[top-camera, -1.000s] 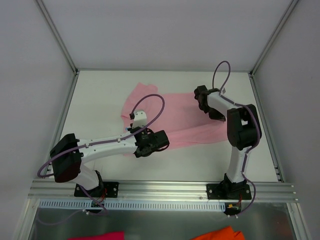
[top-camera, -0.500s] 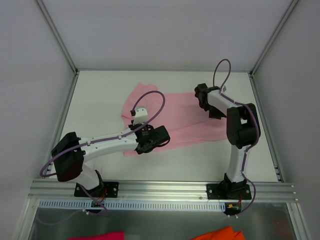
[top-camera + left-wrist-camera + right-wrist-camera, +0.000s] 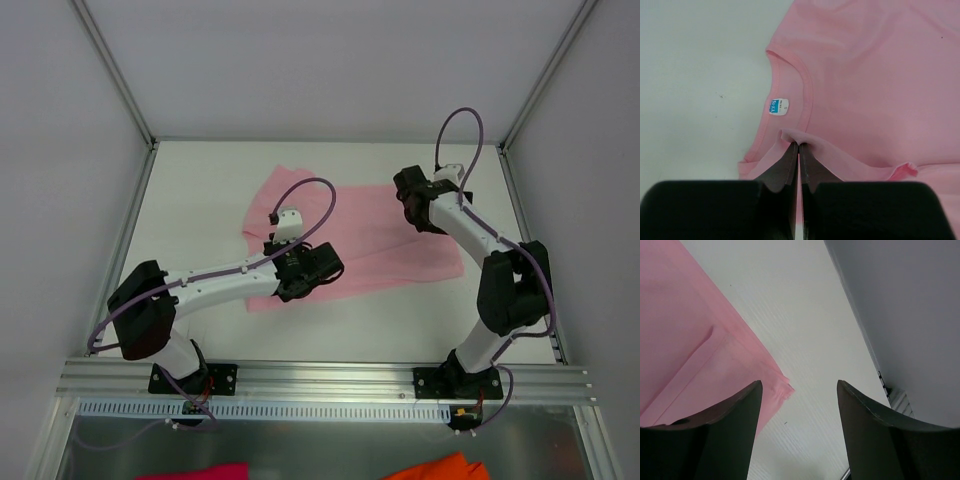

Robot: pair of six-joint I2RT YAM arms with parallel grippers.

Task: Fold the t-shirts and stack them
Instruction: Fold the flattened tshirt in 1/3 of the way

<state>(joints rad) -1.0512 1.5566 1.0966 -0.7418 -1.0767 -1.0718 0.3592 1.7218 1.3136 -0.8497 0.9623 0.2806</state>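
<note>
A light pink t-shirt (image 3: 380, 235) lies spread on the white table (image 3: 200, 200), its collar and small white neck label (image 3: 778, 106) showing in the left wrist view. My left gripper (image 3: 318, 270) sits over the shirt's near left part. It is shut on a raised pinch of pink cloth (image 3: 805, 141) just below the collar. My right gripper (image 3: 422, 215) hangs over the shirt's far right part. Its fingers (image 3: 752, 400) stand partly open with nothing between them, above the shirt's corner (image 3: 782, 387) and bare table.
A magenta cloth scrap (image 3: 200, 471) and an orange cloth scrap (image 3: 440, 467) lie below the aluminium front rail (image 3: 320, 380). Grey walls and frame posts close the table in on the left, back and right; the right wall (image 3: 910, 315) is close to my right gripper.
My right gripper has opened, and its arm has swung its elbow out to the right. My left gripper has edged slightly to the right, still pinching the pink cloth.
</note>
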